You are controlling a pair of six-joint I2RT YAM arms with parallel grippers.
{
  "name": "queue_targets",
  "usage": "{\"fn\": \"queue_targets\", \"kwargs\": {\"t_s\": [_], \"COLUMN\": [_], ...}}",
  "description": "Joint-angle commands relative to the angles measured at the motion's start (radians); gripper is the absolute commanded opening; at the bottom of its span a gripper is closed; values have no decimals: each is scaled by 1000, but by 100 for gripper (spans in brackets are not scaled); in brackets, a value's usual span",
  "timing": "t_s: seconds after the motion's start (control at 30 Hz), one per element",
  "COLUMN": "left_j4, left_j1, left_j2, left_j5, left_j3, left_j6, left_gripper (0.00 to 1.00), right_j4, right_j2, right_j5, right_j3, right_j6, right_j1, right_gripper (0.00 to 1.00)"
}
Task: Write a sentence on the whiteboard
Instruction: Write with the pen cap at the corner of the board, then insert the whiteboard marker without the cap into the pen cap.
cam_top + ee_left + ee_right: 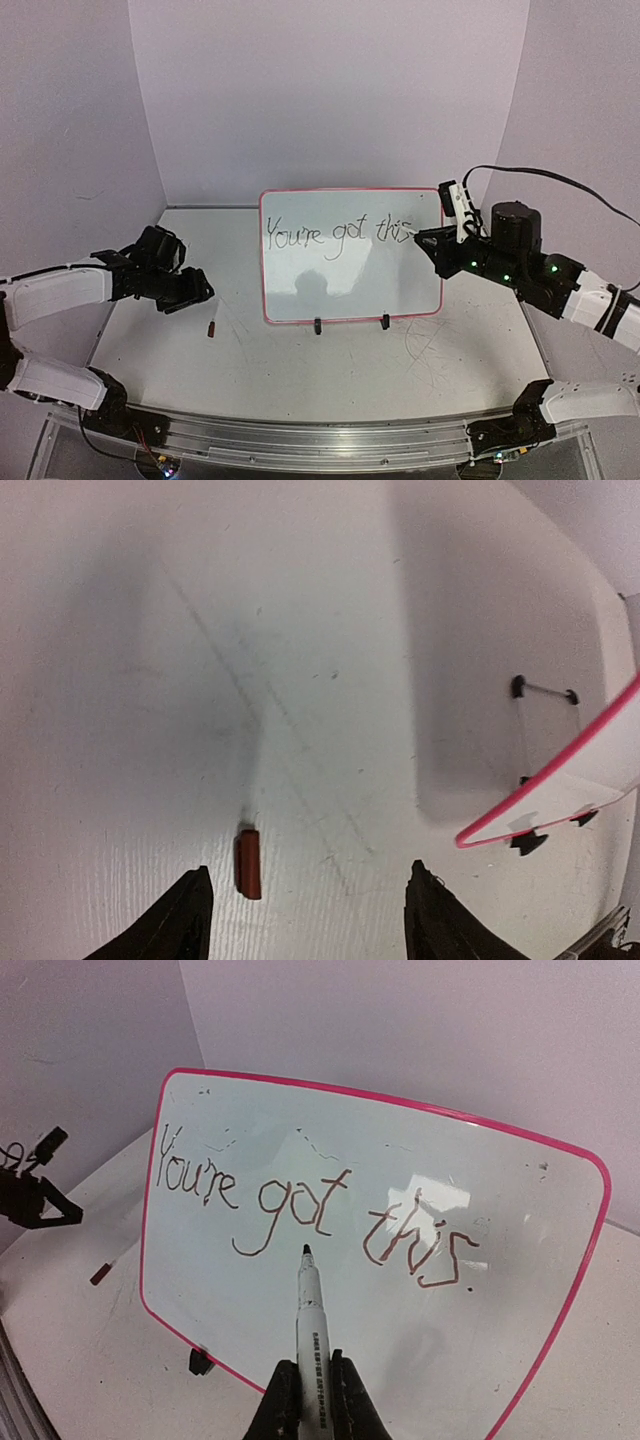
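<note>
The whiteboard [350, 285] stands upright on two black clip feet at the table's middle back, framed in red-pink. The sentence [338, 233] runs across its upper part in thin dark handwriting, "You're got this." My right gripper [428, 242] is by the board's right edge, level with the last word. In the right wrist view it [312, 1400] is shut on a white marker [312, 1330], whose dark tip points at the board [450, 1360] just below "got" of the sentence [310, 1210]. I cannot tell whether the tip touches. My left gripper [195, 290] is open and empty, left of the board.
A small dark red cap [212, 327] lies on the table left of the board's lower left corner, between and just ahead of my left fingers [185, 920]. The board's corner [530, 800] and a black foot [528, 842] show at the right there. Walls enclose the table.
</note>
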Motion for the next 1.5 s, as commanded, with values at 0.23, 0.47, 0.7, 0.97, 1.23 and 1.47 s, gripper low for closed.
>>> {"fn": "queue_targets", "kwargs": {"t_s": [0.23, 0.47, 0.7, 0.97, 1.23, 1.47], "left_j4": [-135, -135, -130, -130, -108, -14], "left_j1": [-14, -43, -60, -87, -111, -301], "left_j2": [285, 377, 441, 363, 74, -53], "left_j5": [31, 12, -17, -72, 235, 301], "left_j3": [71, 116, 114, 84, 131, 205], "left_j6": [28, 69, 91, 72, 181, 441], "left_gripper": [52, 42, 26, 6, 0, 0], "right_j4": [56, 56, 85, 88, 113, 130], "right_j2": [-74, -55, -48, -76, -56, 13], "right_j5": [-192, -217, -163, -2, -108, -526], "right_j3": [-13, -19, -21, -20, -49, -54], "right_j6": [-42, -34, -26, -54, -315, -491], "right_j1": [1, 1, 1, 1, 2, 11], "right_gripper": [0, 0, 0, 0, 0, 0]}}
